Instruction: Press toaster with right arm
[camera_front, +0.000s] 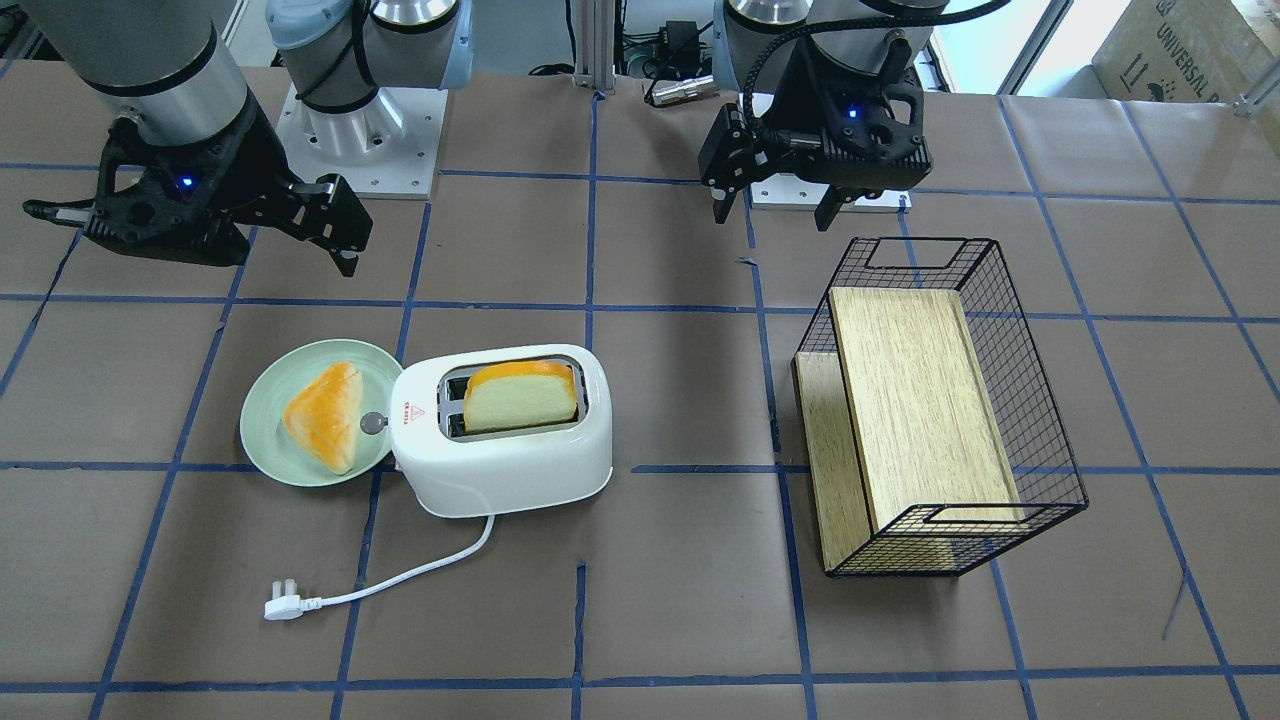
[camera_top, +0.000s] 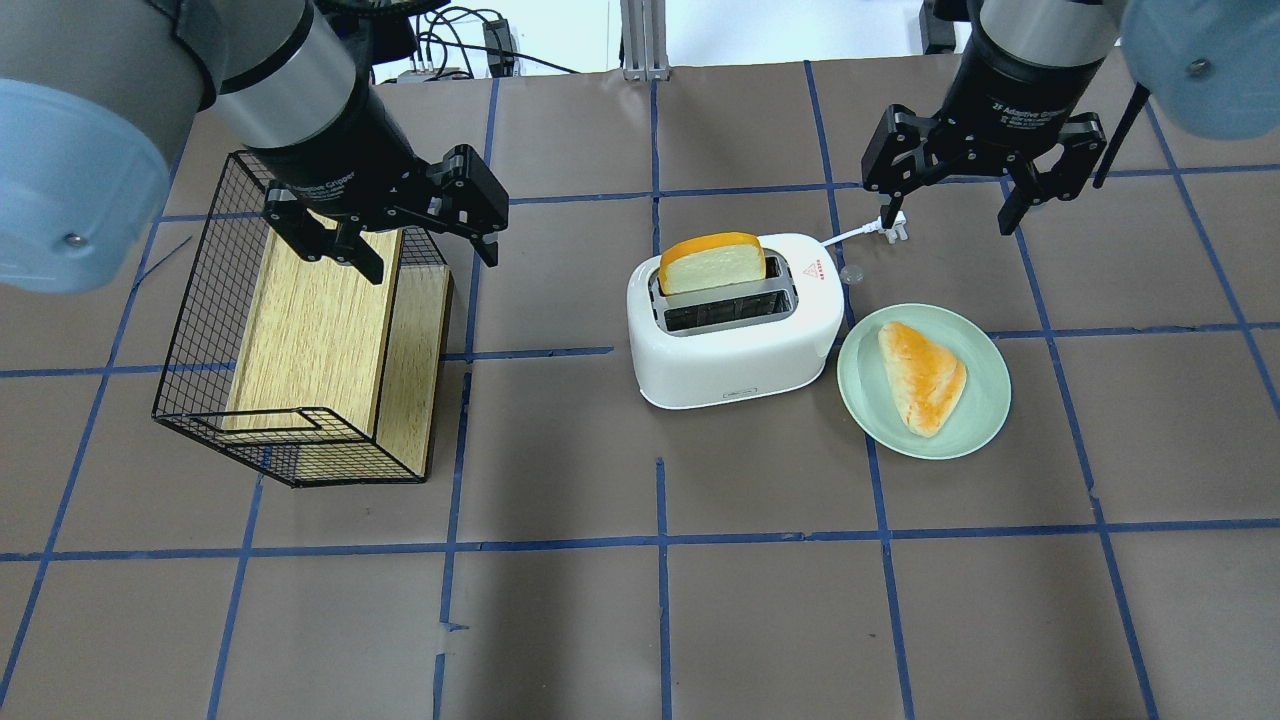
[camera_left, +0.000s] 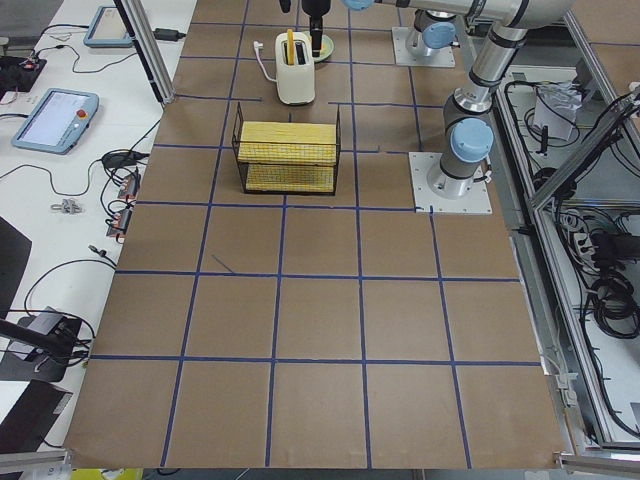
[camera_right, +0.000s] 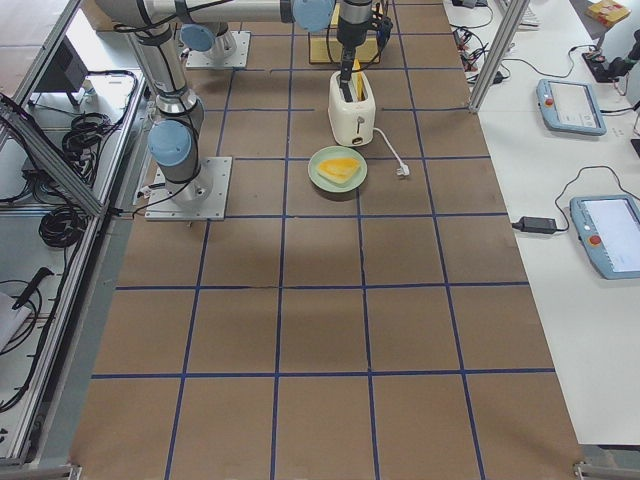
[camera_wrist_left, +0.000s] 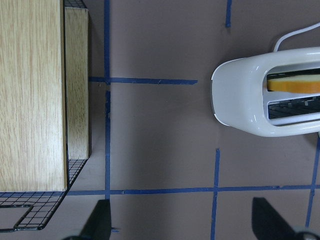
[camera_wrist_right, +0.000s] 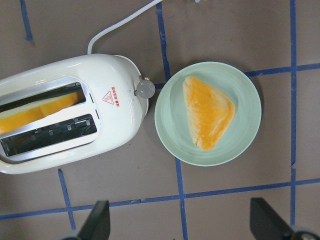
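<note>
The white toaster stands mid-table with a slice of bread upright in one slot; the other slot is empty. Its silver lever knob is on the end that faces the green plate. My right gripper is open and empty, in the air near the plate and the toaster's knob end. The right wrist view looks straight down on the knob and toaster. My left gripper is open and empty over the bare table between the wire basket and the toaster.
A pale green plate with a wedge of bread touches the toaster's knob end. The white cord and plug lie on the operators' side. A black wire basket on its side holds wooden boards, left of the toaster.
</note>
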